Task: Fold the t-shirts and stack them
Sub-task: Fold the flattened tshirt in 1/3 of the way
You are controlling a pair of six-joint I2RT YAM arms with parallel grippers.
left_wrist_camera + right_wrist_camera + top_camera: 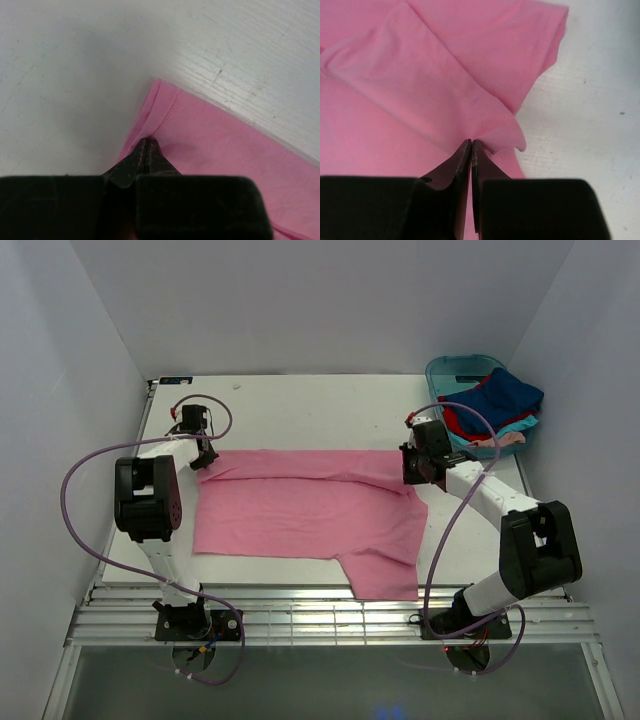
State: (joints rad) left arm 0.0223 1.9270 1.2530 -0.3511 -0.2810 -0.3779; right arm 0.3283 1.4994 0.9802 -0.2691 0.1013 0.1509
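Note:
A pink t-shirt (300,510) lies spread across the middle of the table, its far edge folded over toward me and one sleeve hanging toward the near edge. My left gripper (203,458) is shut on the shirt's far left corner (160,107), its fingertips (146,141) pinching the hem. At the shirt's far right edge my right gripper (416,475) is shut on a bunched fold of the cloth (495,132), and its fingertips (471,142) meet there. More t-shirts, dark blue (505,392), red (458,420), turquoise and pale pink, are heaped at the back right.
A teal plastic tub (450,368) stands at the back right corner with the heap of shirts spilling over it. Purple cables loop from both arms. White walls close the table on three sides.

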